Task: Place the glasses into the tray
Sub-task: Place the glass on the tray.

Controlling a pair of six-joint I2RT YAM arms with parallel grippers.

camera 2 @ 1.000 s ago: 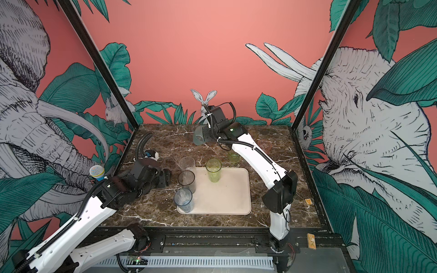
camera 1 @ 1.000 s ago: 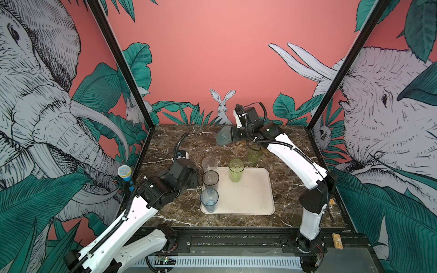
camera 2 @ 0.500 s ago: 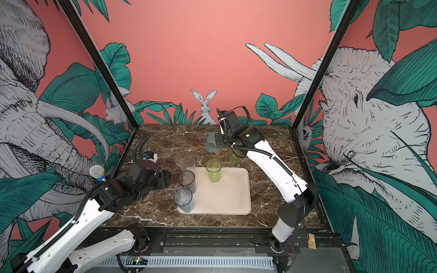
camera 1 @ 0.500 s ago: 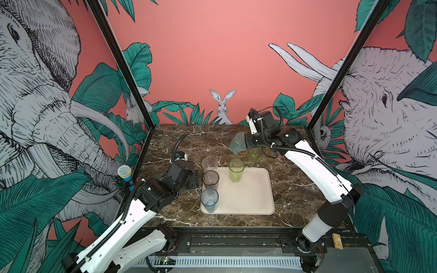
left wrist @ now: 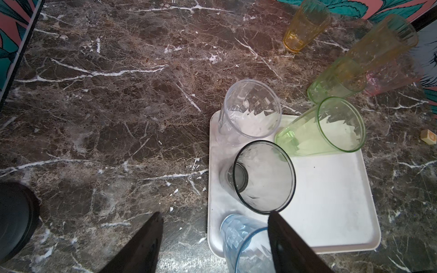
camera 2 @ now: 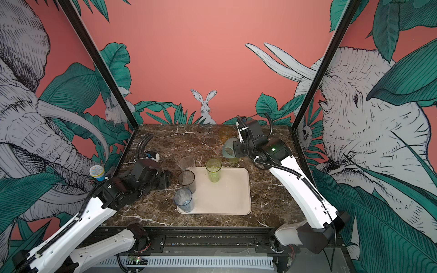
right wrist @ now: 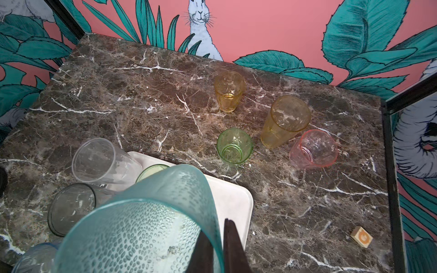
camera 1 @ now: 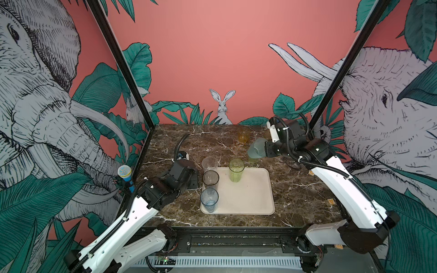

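Note:
My right gripper [right wrist: 218, 227] is shut on the rim of a teal glass [right wrist: 146, 224], one finger inside and one outside. It holds the glass tilted in the air over the marble just behind the tray's [camera 1: 248, 196] back right corner, as both top views show the teal glass [camera 2: 228, 149]. Clear [camera 1: 209, 164], grey [camera 1: 210, 179], blue [camera 1: 209, 199] and tall green [camera 1: 236, 170] glasses stand in the tray. On the marble behind stand yellow [right wrist: 229, 93], amber [right wrist: 283, 123], short green [right wrist: 234, 146] and pink [right wrist: 312, 149] glasses. My left gripper [left wrist: 214, 214] is open and low, left of the blue glass [left wrist: 243, 238].
A small wooden block [right wrist: 361, 240] lies on the marble at the right. A toy microphone [camera 1: 125, 175] is fixed to the left frame post. Black frame posts and painted walls close in the table on three sides.
My right arm has carried the teal glass from the back centre rightward and toward the tray's back right corner. The left arm has barely moved.

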